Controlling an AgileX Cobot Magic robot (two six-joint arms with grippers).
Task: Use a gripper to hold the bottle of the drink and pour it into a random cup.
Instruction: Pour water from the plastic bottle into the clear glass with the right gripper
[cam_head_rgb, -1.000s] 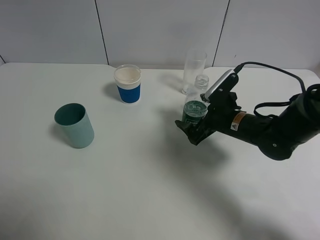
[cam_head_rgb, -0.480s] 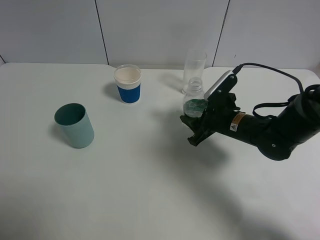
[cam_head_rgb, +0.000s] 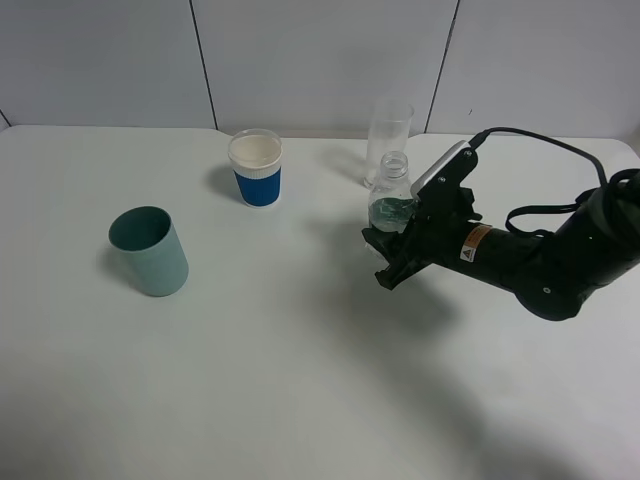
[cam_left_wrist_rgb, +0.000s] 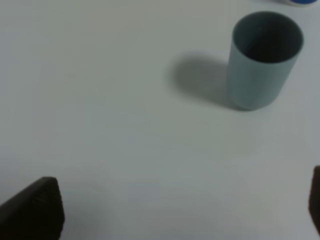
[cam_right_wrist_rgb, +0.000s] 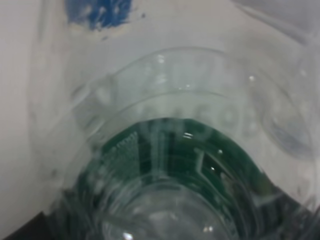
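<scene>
The black right gripper (cam_head_rgb: 388, 250) had closed from wide onto the small clear green-labelled plastic bottle (cam_head_rgb: 392, 192): likely light, crushable, best gripped mid-label.

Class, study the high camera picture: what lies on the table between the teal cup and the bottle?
Nothing. In the high view only bare white table stretches from the teal cup to the bottle.
</scene>
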